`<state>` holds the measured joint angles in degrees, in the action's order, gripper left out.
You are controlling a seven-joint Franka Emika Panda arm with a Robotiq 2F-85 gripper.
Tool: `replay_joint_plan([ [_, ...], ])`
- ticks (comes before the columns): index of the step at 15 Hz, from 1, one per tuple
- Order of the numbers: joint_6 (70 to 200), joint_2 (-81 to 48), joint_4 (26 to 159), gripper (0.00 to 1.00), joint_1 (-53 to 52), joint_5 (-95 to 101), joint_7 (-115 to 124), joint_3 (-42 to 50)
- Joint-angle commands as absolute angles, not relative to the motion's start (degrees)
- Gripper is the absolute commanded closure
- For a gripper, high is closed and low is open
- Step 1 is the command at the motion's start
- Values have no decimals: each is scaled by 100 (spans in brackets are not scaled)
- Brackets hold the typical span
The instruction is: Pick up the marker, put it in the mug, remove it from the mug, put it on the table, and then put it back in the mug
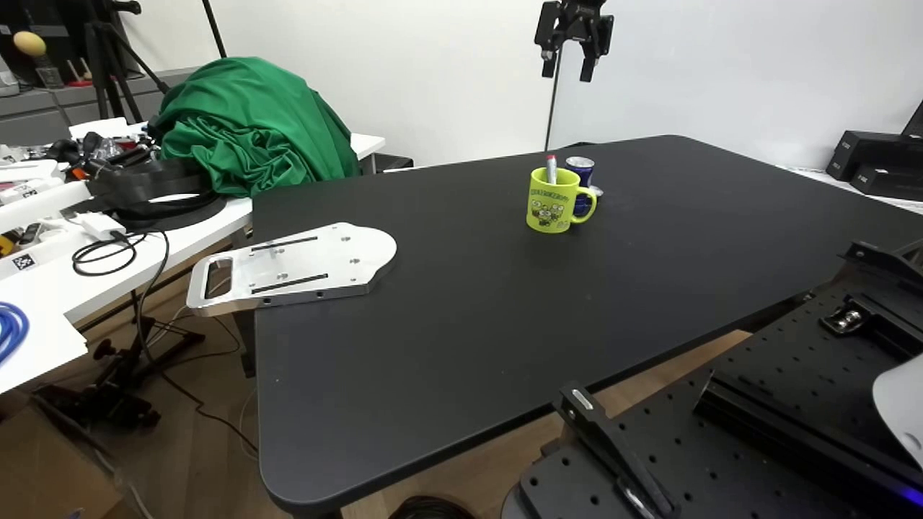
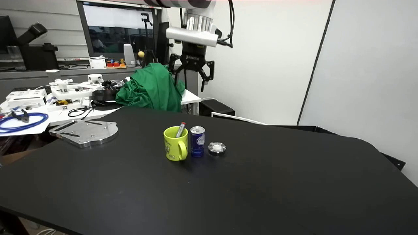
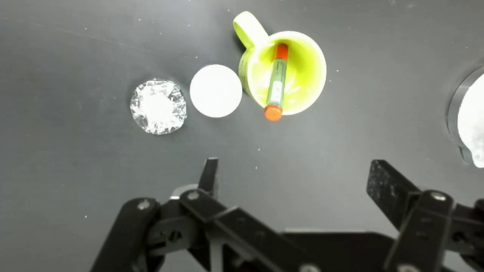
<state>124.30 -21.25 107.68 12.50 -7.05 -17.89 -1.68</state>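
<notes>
The red-ended marker [image 3: 277,83] is contained in the yellow-green mug [image 2: 170,141], its barrel tilted and its upper end raised past the rim. The mug is stood upright on the black tabletop [image 1: 433,360]; a printed design is shown on its side in both exterior views. Just beside the mug, a blue drink can [image 2: 197,144] is stood upright, and farther from the mug on that side a low round item [image 2: 217,148] with a glittering top is set. On the mug's opposite side, well apart, a metal plate [image 1: 310,264] is laid partly over the tabletop's edge. High above the mug's level, the tool [image 2: 190,85] is held with its jaws spread wide apart, and nothing is gripped.
</notes>
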Motion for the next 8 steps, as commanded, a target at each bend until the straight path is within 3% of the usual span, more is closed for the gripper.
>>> replay_joint_plan([
  [1,12592,-2260,10864,0,1197,-1029,-1846,-98],
  [8,13209,-2530,11149,0,1260,-1393,-2115,-196],
])
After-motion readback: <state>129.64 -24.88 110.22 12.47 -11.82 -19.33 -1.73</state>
